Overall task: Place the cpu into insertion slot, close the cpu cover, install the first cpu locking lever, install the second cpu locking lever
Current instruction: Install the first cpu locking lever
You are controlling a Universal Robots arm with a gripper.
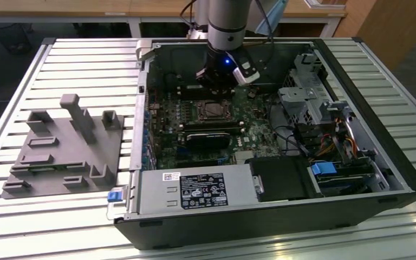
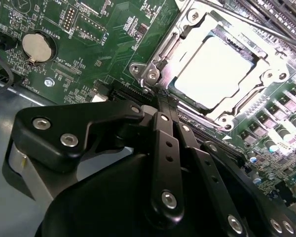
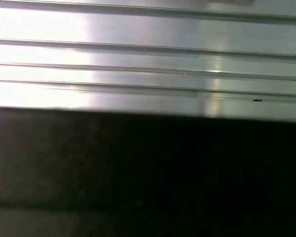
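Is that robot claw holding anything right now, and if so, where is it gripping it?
Nothing shows between its fingers. The gripper is closed, with its tips at the edge of the cpu cover, which lies down over the cpu.

My gripper (image 2: 164,101) hung just over the edge of the insertion slot (image 2: 155,74), its black fingers (image 2: 160,133) drawn together with nothing between them. The cpu (image 2: 214,69) lay seated inside, pale and glaring under the light, and the cpu cover (image 2: 249,101) framed it (flat, as far as I could tell). A coin battery (image 2: 35,48) sat well apart on the green board (image 2: 113,29).
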